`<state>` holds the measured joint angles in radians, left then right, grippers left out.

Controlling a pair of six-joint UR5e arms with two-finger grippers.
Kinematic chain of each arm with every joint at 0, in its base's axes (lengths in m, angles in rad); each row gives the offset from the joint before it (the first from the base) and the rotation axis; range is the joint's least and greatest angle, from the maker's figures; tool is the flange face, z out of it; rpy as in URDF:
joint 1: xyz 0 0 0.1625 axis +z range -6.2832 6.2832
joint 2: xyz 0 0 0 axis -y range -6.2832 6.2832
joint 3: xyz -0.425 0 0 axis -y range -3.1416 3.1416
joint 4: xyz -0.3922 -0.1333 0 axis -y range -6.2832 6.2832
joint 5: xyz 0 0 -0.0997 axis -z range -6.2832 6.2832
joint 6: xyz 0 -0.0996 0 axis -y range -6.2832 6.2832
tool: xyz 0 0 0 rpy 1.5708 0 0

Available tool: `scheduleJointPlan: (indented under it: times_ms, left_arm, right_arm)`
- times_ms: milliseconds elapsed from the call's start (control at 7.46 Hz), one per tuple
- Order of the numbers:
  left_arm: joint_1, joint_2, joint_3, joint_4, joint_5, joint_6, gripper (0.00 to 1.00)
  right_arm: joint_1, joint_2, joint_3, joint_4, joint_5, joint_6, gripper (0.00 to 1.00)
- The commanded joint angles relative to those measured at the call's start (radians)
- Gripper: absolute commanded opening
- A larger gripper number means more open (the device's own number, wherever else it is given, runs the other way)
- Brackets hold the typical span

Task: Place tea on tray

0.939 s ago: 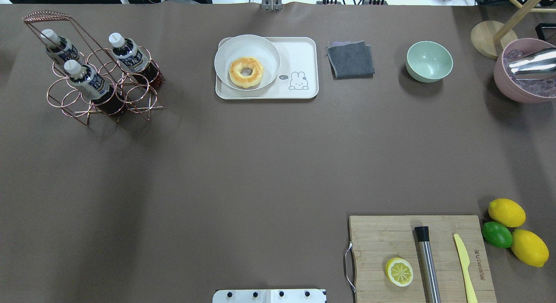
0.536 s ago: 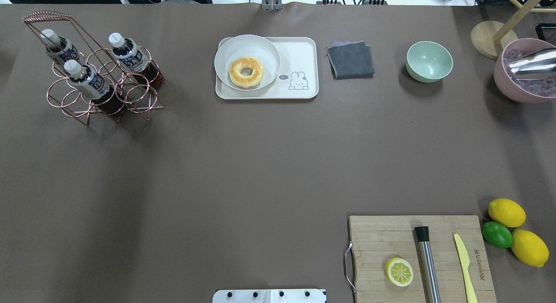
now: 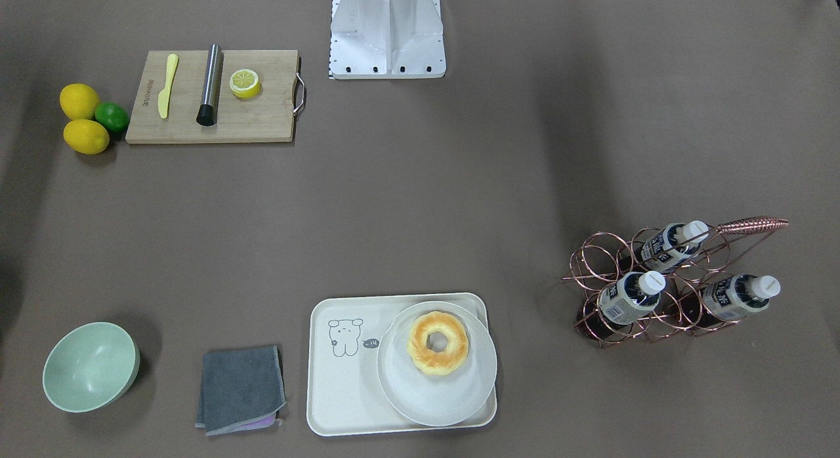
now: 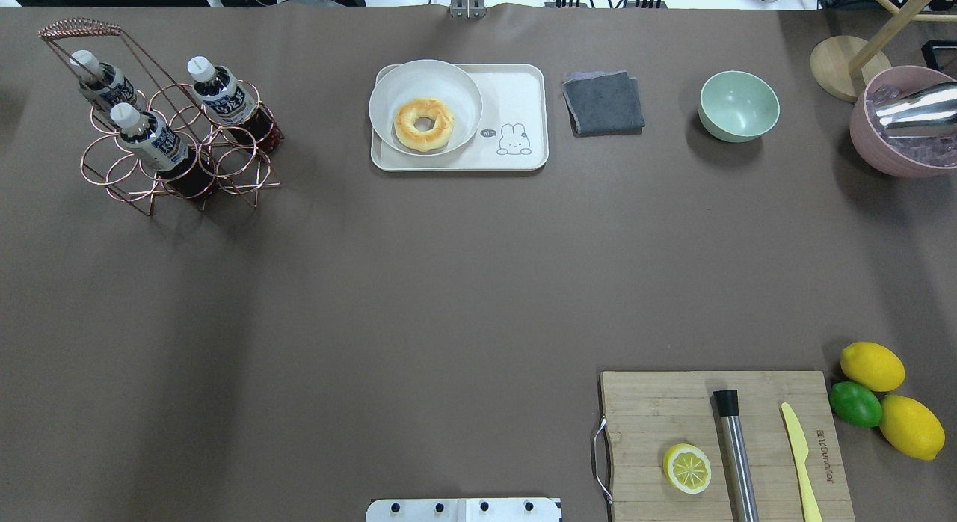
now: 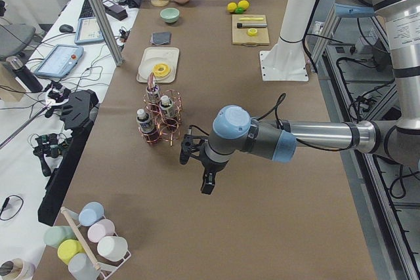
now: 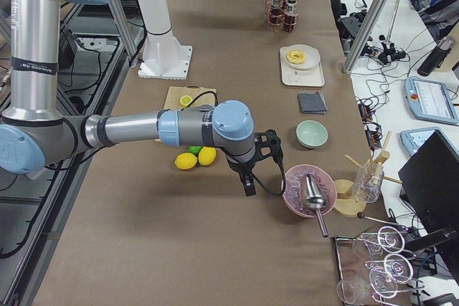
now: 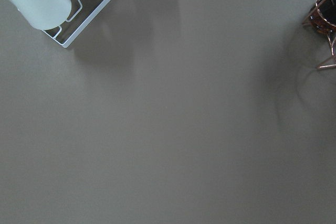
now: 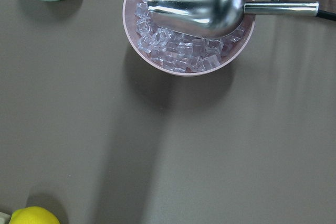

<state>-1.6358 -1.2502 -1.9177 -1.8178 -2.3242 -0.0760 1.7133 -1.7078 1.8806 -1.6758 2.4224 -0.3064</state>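
Observation:
Three tea bottles [image 4: 225, 97] with white caps stand in a copper wire rack [image 4: 247, 184] at the table's far left; they also show in the front-facing view [image 3: 629, 298]. The cream tray [image 4: 516, 88] with its line-drawn animal lies at the far middle and holds a round white plate [image 4: 456, 88] with a donut [image 4: 424, 123]. My left gripper [image 5: 207, 185] hangs above the table just short of the rack, seen only from the side. My right gripper [image 6: 249, 188] hangs beside the pink ice bowl [image 6: 307, 190]. Both are open.
A grey cloth [image 4: 603, 102] and a green bowl [image 4: 739, 105] lie right of the tray. A wooden cutting board [image 4: 658, 410] with a lemon half, metal rod and yellow knife is near right, with lemons and a lime [image 4: 855, 404] beside it.

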Motion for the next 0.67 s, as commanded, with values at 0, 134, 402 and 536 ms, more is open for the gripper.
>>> scheduleJointPlan:
  times_ms: [0, 134, 402, 536]
  left_arm:
    - [-0.001, 0.014, -0.006, -0.006, 0.000, -0.001, 0.97]
    - [-0.001, 0.014, -0.004, -0.006, 0.000, -0.001, 0.97]
    - [-0.002, 0.011, -0.004, -0.001, -0.001, -0.002, 0.97]
    - [-0.015, 0.008, -0.012, -0.008, -0.001, -0.001, 0.95]
  right_arm:
    - [-0.001, -0.009, 0.002, 0.004, 0.003, 0.001, 1.00]
    - [-0.001, -0.009, 0.003, 0.004, 0.001, 0.001, 1.00]
    - [-0.003, -0.007, 0.003, 0.004, 0.001, 0.004, 1.00]
    - [-0.001, -0.007, 0.005, 0.005, 0.001, 0.004, 1.00]
